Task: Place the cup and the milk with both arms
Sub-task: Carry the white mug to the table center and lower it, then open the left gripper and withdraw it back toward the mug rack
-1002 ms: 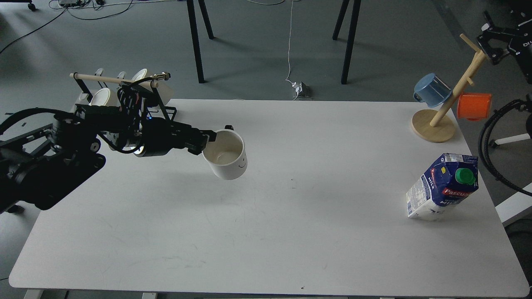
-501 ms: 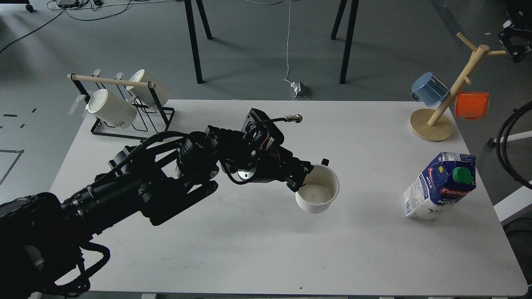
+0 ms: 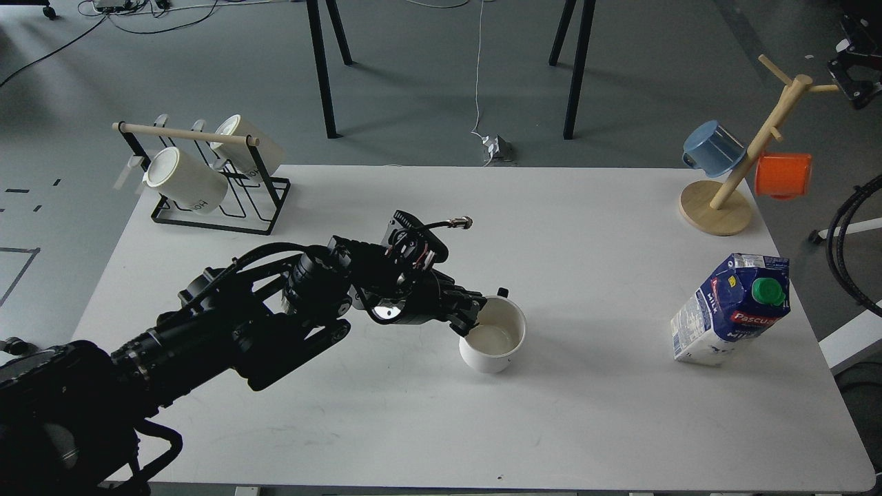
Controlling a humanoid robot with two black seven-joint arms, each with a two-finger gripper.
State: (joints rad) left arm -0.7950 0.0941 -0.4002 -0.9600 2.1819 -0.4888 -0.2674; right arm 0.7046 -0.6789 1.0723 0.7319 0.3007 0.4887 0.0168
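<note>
A white cup (image 3: 493, 335) stands upright near the middle of the white table (image 3: 413, 427), its open mouth up. My left gripper (image 3: 479, 313) is shut on the cup's left rim, with the black arm reaching in from the lower left. A blue and white milk carton (image 3: 730, 310) with a green cap stands upright near the table's right edge, apart from the cup. My right gripper is not in view; only a dark piece of robot hardware (image 3: 854, 76) shows at the top right edge.
A black wire rack (image 3: 207, 179) with two white mugs stands at the back left. A wooden mug tree (image 3: 737, 172) with a blue cup (image 3: 713, 148) and an orange cup (image 3: 782, 176) stands at the back right. Black cables (image 3: 844, 241) hang off the right edge.
My left arm carried the cup from the rack side rightward across the table, then drew back a little to the left and lowered it onto the table near the middle. The milk carton has not moved.
</note>
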